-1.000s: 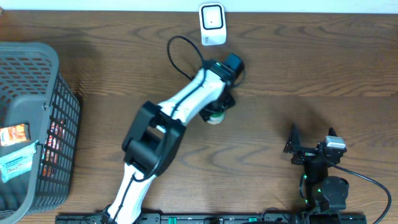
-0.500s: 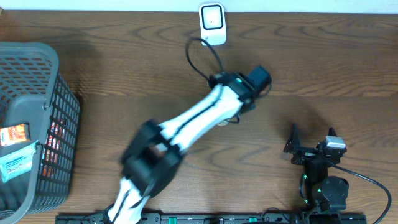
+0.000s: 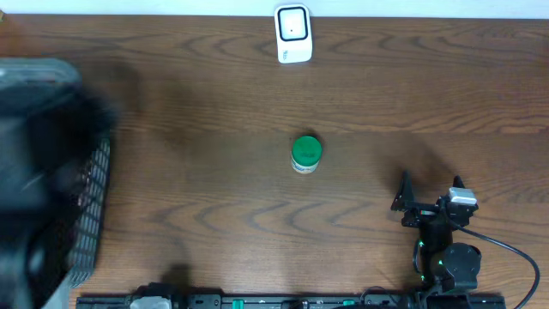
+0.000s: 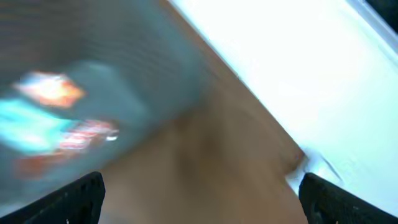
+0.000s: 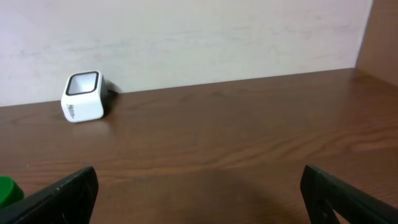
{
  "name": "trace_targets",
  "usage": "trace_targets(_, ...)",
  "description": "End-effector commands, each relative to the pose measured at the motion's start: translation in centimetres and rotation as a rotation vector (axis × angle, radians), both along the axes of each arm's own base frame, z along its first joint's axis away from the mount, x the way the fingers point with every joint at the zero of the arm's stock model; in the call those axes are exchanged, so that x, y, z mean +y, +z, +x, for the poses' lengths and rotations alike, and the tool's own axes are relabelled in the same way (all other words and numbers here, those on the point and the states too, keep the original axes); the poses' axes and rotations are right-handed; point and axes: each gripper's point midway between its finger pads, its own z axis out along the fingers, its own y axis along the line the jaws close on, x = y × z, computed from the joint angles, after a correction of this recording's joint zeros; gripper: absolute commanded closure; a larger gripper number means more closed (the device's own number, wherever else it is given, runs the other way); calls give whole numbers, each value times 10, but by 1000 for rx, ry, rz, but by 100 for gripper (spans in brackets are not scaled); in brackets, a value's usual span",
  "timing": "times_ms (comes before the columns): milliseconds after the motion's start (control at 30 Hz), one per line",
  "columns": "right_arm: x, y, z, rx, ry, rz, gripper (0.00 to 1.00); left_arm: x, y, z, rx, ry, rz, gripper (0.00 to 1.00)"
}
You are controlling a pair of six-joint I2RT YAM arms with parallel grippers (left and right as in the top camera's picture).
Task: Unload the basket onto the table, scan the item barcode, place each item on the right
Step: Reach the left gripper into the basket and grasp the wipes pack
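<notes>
Overhead, left arm [image 3: 34,172] blurred over basket [image 3: 93,215], right pincer [image 3: 430,180] spread

The worktop [image 3: 214,197] is brown with wavy wood lines. The tub [image 3: 305,153] has a green lid. The scanner [image 3: 292,33] is white.

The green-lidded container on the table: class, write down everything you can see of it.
The container is small and round, with a green lid facing up and a pale body showing at its lower edge. It stands upright midway across the wooden table, apart from the white scanner. Nothing but the table touches it.
</notes>
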Motion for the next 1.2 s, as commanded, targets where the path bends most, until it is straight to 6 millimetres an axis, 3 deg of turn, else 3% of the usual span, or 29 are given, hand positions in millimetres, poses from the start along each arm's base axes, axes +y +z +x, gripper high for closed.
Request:
trace_targets(0, -1, -1, 0, 4, -5, -14, 1, 62, -12, -49, 59, 311, -9, 0)
trace_targets(100, -1, -1, 0, 4, -5, -14, 1, 83, -27, -71, 71, 461, -99, 2)
trace_targets(200, -1, -1, 0, 4, -5, -14, 1, 98, -48, -74, 84, 520, -193, 2)
trace_targets(467, -1, -1, 0, 4, -5, -14, 1, 140, -157, -77, 274, 602, -329, 2)
trace_targets(700, -1, -1, 0, 4, -5, -14, 1, 159, -235, -68, 261, 610, -368, 2)
trace_targets(933, -1, -1, 0, 4, -5, -14, 1, 174, -293, -68, 227, 638, -360, 2)
trace_targets(1167, -1, -1, 0, 4, -5, -14, 1, 191, -332, -57, 257, 643, -381, 2)
